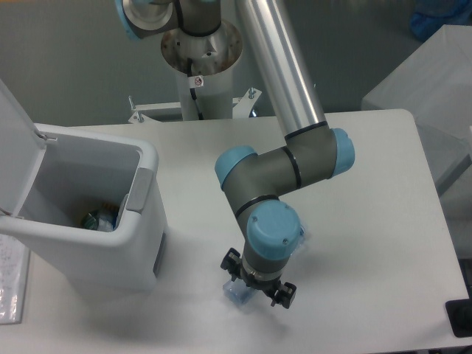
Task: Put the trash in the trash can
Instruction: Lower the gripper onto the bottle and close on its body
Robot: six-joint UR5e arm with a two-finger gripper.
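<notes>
Clear plastic bottle (237,293) is lying on the white surface (369,243) right of the trash can (88,221), mostly hidden under the claw (257,290); only a transparent end is showing. Claw is sitting over it, grip state unclear. Trash can lid is standing open.

The clear plastic bottle (234,292) lies on its side, mostly hidden. At nine o'clock, the white trash can (110,254) stands open, holding trash.
</notes>
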